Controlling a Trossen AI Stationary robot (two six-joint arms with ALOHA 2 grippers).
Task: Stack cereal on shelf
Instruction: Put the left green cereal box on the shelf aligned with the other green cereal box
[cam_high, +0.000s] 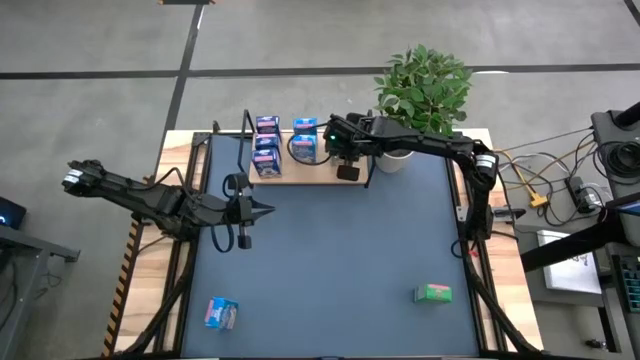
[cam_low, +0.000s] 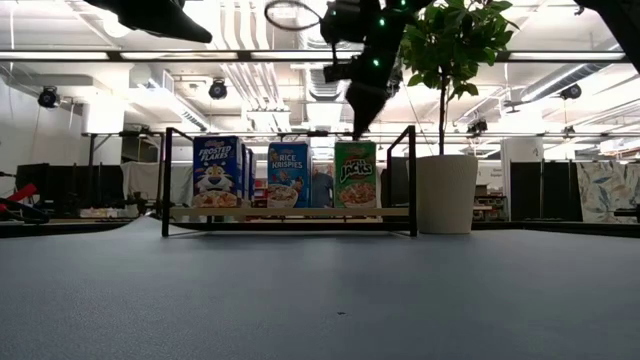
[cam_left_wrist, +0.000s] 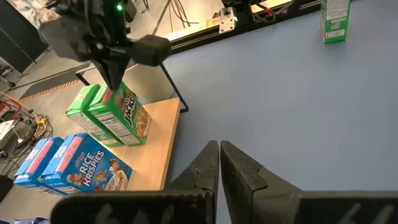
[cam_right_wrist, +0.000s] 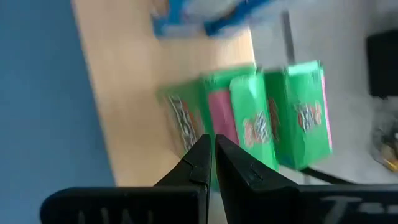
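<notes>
Shelf: shelf (cam_high: 310, 176) lies at upper centre of the high view, along the far edge of the blue table (cam_high: 340, 260); light wooden board with black wire frame ends.
Cereal on shelf: in the low view, three rows stand upright on the board, left to right: Frosted Flakes boxes (cam_low: 217, 172); Rice Krispies boxes (cam_low: 288, 174); green Apple Jacks boxes (cam_low: 355, 174); further boxes stand behind the front ones.
Cereal off shelf: light blue box (cam_high: 221, 313) lies at lower left of the high view; green box (cam_high: 434, 293) lies at lower right; both are on the table, well apart from the shelf.
Right gripper: right gripper (cam_high: 330, 137) is over the right part of the shelf, above the green boxes; fingers pressed together, nothing between them; in the right wrist view the fingertips (cam_right_wrist: 200, 152) point down at the green box tops.
Left gripper: left gripper (cam_high: 266, 210) is at centre left of the high view, over the table just in front of the shelf; fingers closed, empty.
Plant: potted plant (cam_high: 425, 90) in a white pot stands just right of the shelf.
</notes>
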